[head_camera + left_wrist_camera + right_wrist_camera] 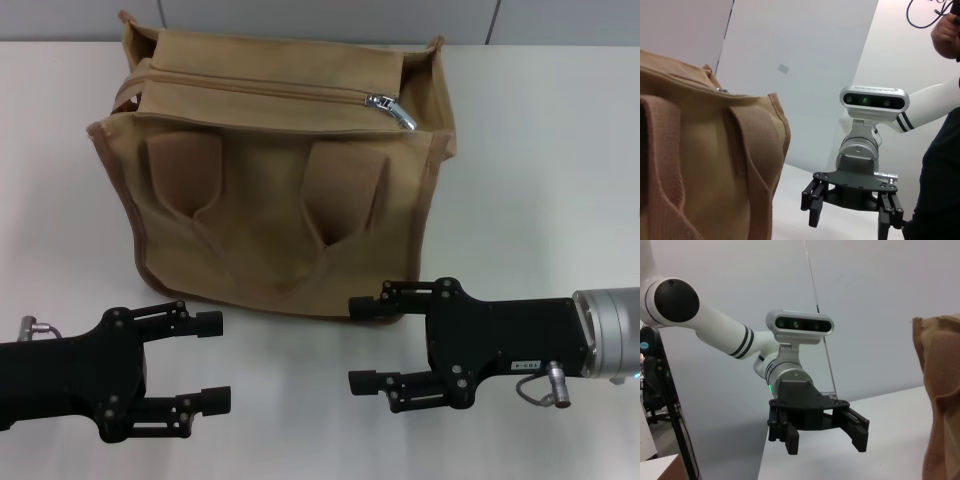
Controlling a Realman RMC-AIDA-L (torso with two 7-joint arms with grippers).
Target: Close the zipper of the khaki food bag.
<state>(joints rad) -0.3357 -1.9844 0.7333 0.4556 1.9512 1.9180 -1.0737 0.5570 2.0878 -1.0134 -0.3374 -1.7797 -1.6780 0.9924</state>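
Note:
The khaki food bag stands upright at the back middle of the white table, its two strap handles facing me. The zipper runs across its top panel, with the silver pull tab near the bag's right end. My left gripper is open and empty, low at the front left, in front of the bag. My right gripper is open and empty at the front right, just before the bag's lower right corner. The left wrist view shows the bag's front and the right gripper. The right wrist view shows the left gripper.
The white table extends to both sides of the bag. A pale wall stands behind it. A person in dark clothes stands beyond the right arm in the left wrist view.

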